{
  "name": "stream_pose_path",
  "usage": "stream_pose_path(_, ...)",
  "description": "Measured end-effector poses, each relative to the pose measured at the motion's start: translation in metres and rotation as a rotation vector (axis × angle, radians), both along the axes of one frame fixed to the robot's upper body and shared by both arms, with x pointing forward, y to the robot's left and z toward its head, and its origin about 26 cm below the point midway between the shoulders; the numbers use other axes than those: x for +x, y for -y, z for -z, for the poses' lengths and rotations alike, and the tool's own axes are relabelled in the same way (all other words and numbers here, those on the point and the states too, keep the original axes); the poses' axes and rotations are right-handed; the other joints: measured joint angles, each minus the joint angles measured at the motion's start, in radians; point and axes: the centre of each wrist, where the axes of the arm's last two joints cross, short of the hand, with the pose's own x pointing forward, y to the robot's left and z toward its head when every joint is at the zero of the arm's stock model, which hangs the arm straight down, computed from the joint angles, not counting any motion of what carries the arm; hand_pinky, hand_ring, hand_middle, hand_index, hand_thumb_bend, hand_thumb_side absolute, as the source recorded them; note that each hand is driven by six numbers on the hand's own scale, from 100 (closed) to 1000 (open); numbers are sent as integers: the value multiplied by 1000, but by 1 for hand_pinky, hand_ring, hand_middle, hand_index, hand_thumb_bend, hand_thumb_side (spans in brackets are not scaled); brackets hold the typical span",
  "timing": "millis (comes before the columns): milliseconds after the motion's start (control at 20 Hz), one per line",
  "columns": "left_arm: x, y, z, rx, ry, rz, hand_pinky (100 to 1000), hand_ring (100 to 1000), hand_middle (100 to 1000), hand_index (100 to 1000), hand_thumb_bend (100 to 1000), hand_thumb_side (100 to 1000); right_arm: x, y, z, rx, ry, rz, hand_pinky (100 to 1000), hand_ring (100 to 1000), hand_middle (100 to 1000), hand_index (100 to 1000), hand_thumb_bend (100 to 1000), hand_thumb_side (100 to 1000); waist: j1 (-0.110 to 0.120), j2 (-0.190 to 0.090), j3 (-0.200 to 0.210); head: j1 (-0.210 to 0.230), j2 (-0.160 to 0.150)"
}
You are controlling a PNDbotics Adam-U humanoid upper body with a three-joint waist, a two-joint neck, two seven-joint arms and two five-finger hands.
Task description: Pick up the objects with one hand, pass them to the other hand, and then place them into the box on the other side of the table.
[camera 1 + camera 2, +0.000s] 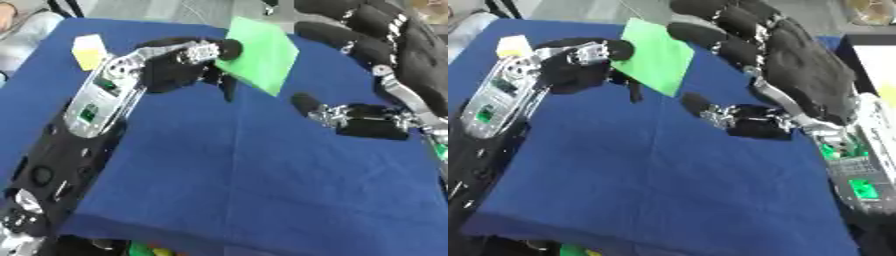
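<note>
Nearest the camera, the robot's black and silver left forearm runs up the left side of the blue cloth-covered bench (245, 190), ending in the left hand (179, 62) over the far part of the surface. That hand has its fingers curled, pinching the left edge of a bright green cube-like block (258, 52), which stands tilted with its lower corner pointing down toward the cloth. Holding it by one edge leaves the rest of the block free, which looks like an offer for the handover the task asks for.

On the other side, the right hand (741, 117) hangs just to the right of and higher than the block, close to it but apart from it. Its fingers are spread and reach toward the green block, holding nothing, with the thumb side stretched out nearest the lower corner, so it seems ready to receive.

A small yellow block (87, 50) lies on the cloth beyond the left wrist, untouched. No box can be made out clearly in either view.
</note>
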Motion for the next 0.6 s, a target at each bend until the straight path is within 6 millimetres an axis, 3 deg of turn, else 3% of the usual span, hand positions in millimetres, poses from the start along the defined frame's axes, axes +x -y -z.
stream_pose_path(600, -6, 16, -7, -71, 83, 10, 703, 517, 440, 593, 100, 775, -3, -4, 0, 19, -57, 17, 885, 905, 924, 949, 251, 166, -5, 1, -2, -9, 0)
